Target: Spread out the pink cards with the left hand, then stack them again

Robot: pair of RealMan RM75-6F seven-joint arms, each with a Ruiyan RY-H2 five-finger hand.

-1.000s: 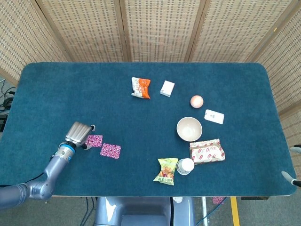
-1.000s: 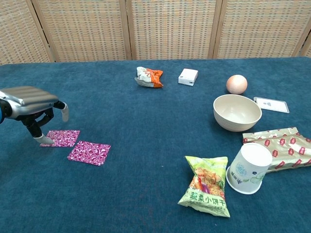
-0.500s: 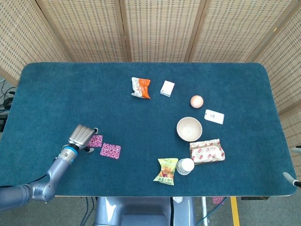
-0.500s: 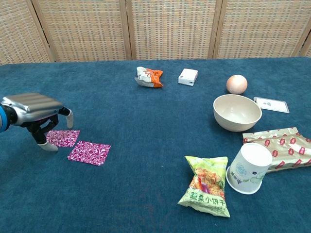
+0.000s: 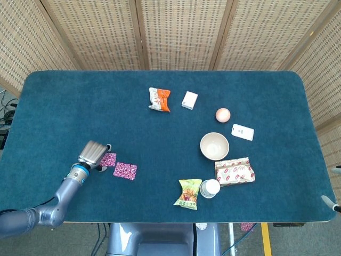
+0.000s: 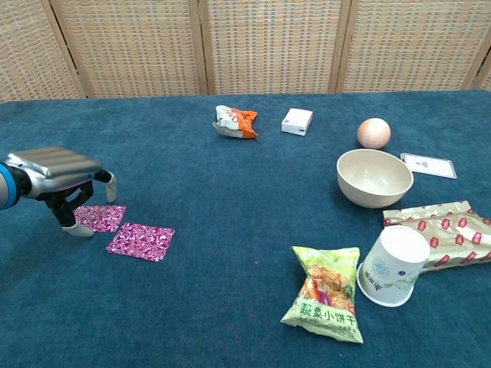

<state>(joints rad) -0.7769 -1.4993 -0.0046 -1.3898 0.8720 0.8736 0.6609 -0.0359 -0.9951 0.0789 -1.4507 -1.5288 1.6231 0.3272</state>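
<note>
Two pink patterned cards lie side by side near the table's front left. The left card is partly under my left hand. The right card lies bare, just apart from it. The hand hovers palm down with its fingers bent to the cloth. One fingertip touches down at the left card's near left edge and the thumb stands off to the right. It holds nothing. Only grey slivers of my right hand show at the right edge of the head view.
An orange snack bag, a white box, an egg and a white tag lie further back. A bowl, a red-patterned packet, a tipped paper cup and a green snack bag sit at the front right.
My left hand has shifted slightly right and toward the near edge, now covering more of the left card's left side. Both cards lie where they were.
</note>
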